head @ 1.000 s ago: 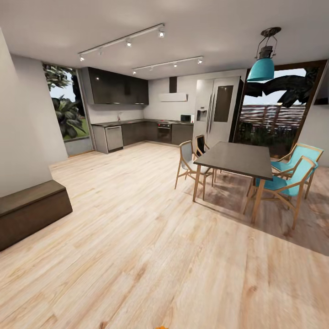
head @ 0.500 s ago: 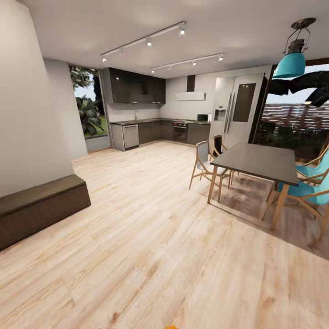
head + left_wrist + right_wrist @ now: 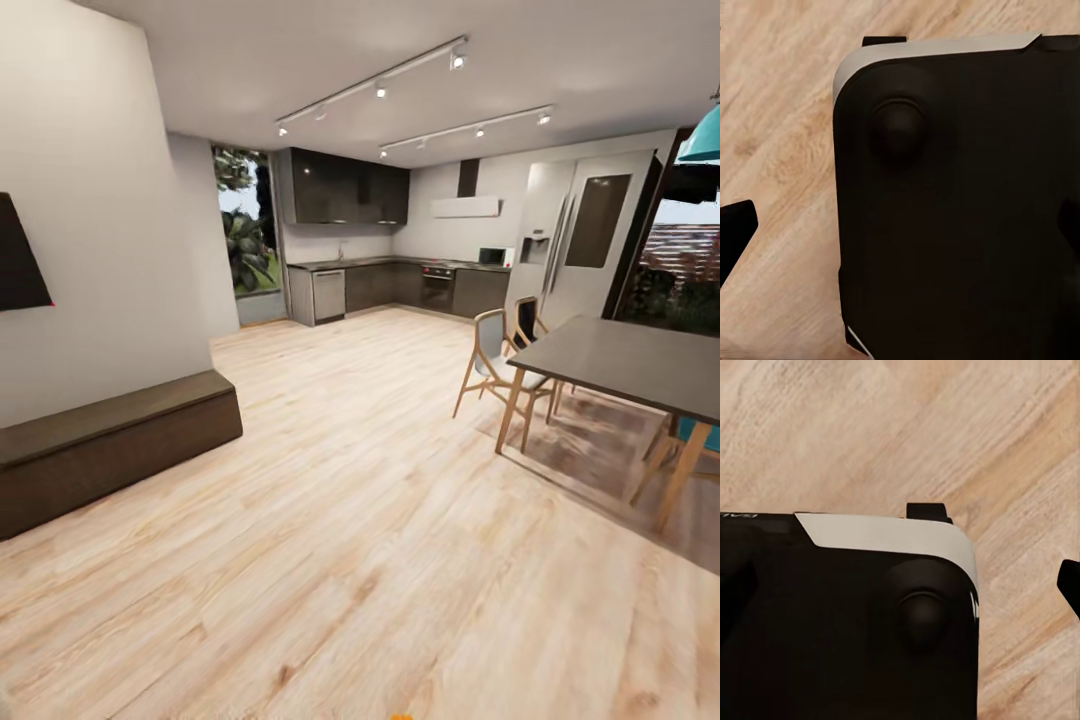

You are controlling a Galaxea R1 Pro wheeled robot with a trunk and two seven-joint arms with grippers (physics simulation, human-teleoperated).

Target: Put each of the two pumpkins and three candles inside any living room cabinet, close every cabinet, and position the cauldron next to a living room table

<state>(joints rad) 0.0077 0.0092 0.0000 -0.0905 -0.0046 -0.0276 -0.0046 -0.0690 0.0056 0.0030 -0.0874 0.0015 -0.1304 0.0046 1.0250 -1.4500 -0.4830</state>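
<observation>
The head view looks across a big room with a pale wood floor [image 3: 350,520]. The cabinet [image 3: 110,450] is a long, low, dark brown box. It sits on the floor against the white wall [image 3: 90,250] at the left of the head view. Its front is flat and shut, and its top is bare. A dark flat shape [image 3: 18,255] hangs on the wall above it.

At the right of the head view stands a dark dining table [image 3: 640,365] with wooden legs. 2 wooden chairs [image 3: 495,355] sit at its left end. At the far end of the room is a kitchen with dark cupboards [image 3: 345,190], a kitchen counter [image 3: 400,265] and a tall grey fridge [image 3: 580,240]. A tiny orange spot [image 3: 400,716] shows at the bottom edge of the head view. It is too small to tell what it is.

Each wrist view looks down at the wood floor and at the robot's black base [image 3: 960,202], which has a pale edge. The cabinet is far from both grippers. I cannot tell if the left gripper or the right gripper is spread or pressed together.
</observation>
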